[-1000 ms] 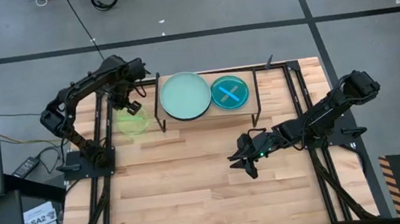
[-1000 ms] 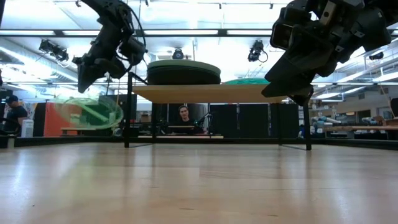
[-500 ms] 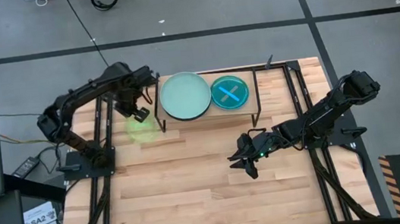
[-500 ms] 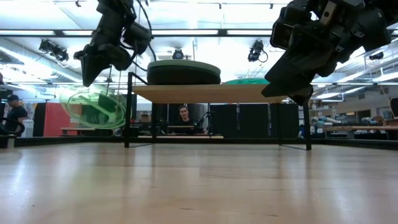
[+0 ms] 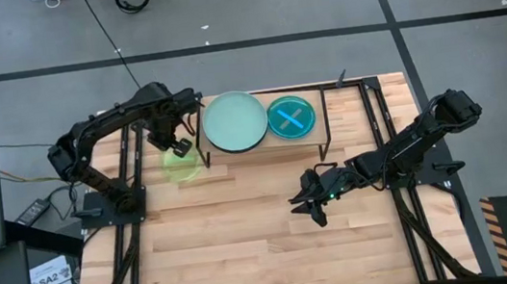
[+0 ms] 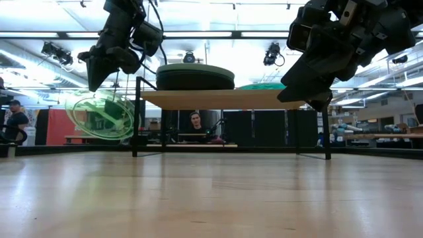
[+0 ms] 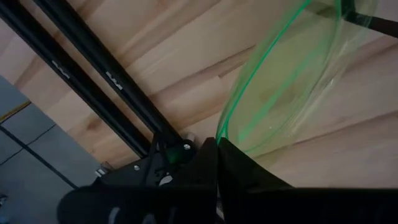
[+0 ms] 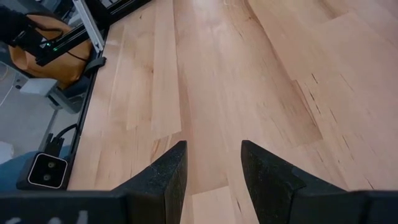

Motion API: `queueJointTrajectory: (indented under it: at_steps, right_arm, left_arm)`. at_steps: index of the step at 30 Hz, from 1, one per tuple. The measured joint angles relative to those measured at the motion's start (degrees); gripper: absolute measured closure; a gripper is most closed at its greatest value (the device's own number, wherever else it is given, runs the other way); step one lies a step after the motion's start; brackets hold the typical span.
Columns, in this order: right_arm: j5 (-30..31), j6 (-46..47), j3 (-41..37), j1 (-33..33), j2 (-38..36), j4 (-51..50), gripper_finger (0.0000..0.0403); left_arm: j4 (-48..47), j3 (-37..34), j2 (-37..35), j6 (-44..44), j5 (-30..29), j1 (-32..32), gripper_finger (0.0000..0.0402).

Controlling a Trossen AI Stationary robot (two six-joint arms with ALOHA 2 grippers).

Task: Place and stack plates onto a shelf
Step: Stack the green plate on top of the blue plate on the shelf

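The light-wood plank table (image 5: 245, 230) is bare in its near half. Over it, toward the right side, the right hand (image 5: 311, 207) of the dark right arm hangs above the boards with its two dark fingers (image 8: 163, 177) standing apart and nothing between them.

Farther back stands the low light-wood shelf (image 5: 322, 129) on thin black metal legs. On its top, the large pale mint round plate (image 5: 234, 121) lies on a stack of dark plates (image 6: 195, 80), and just beside it to the right lies the smaller translucent blue round plate (image 5: 291, 116).

At the shelf's left end the left hand (image 5: 174, 149) of the dark left arm is closed tight on the rim of the small translucent lime-green round plate (image 5: 181, 162). That plate is held tilted in the air, clear of the table and lower than the shelf top, just outside the shelf's left legs.

Beyond the table, a person (image 6: 195, 123) sits in the room behind, seen under the shelf.
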Motion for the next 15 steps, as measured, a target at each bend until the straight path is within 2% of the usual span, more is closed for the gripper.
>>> queueJointTrajectory:
  at_steps: [8, 15]
  right_arm:
    - [0.0, 0.0, 0.0, 0.0, 0.0, 0.0, 0.0245]
    - [-0.2, -0.3, 0.0, 0.0, 0.0, -0.1, 0.0245]
  left_arm:
    - [0.1, -0.4, 0.0, -2.4, 1.1, -1.2, 0.0401]
    - [0.0, -8.7, -1.7, -2.6, 2.6, -3.1, 0.0401]
